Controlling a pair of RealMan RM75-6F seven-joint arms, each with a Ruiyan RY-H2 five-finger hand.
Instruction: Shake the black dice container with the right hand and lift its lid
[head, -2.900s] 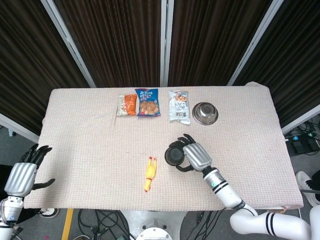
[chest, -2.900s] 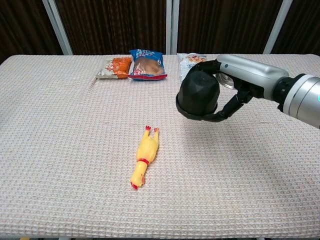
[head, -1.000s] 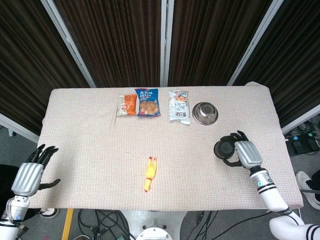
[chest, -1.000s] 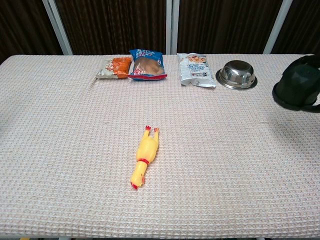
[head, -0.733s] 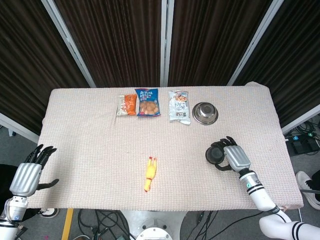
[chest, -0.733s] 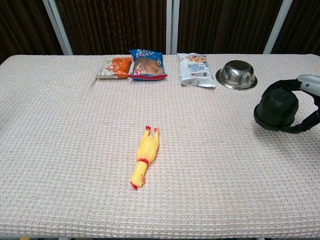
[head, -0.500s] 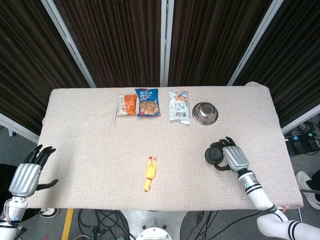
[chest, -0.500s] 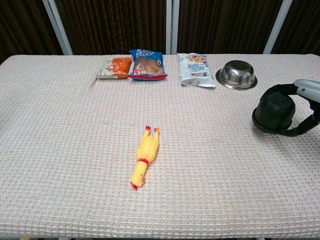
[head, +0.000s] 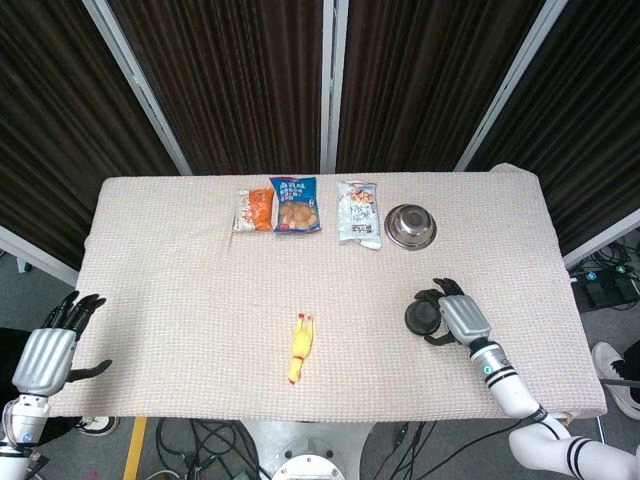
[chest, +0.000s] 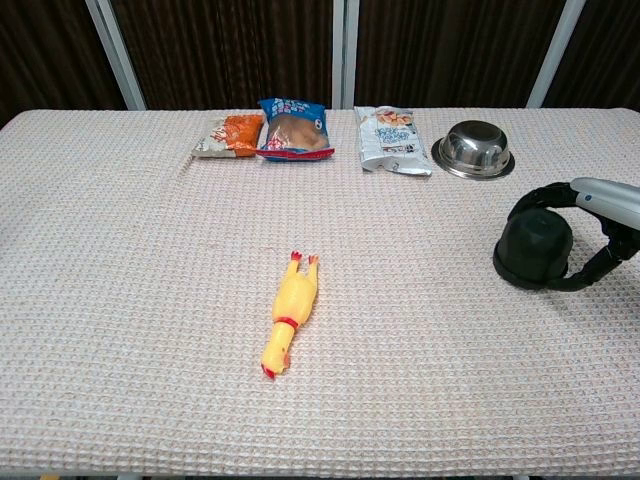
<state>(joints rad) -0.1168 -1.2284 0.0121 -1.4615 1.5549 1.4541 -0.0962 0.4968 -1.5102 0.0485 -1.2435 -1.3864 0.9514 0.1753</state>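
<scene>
The black dice container (chest: 534, 250) (head: 421, 318) stands low over or on the table at the right side. My right hand (chest: 590, 225) (head: 452, 317) grips it, fingers curled around its top and sides. The lid is on. My left hand (head: 45, 352) hangs off the table's left front corner with fingers apart and nothing in it; the chest view does not show it.
A yellow rubber chicken (chest: 287, 325) lies near the table's middle front. Along the far edge sit an orange snack bag (chest: 227, 136), a blue snack bag (chest: 293, 127), a white snack bag (chest: 392, 139) and a steel bowl (chest: 473, 149). The table (chest: 120, 300) is covered in a beige waffle cloth.
My right hand has carried the container leftward and lower from the right edge over the last second; earlier it held it raised near the table's middle. The left hand has barely shifted.
</scene>
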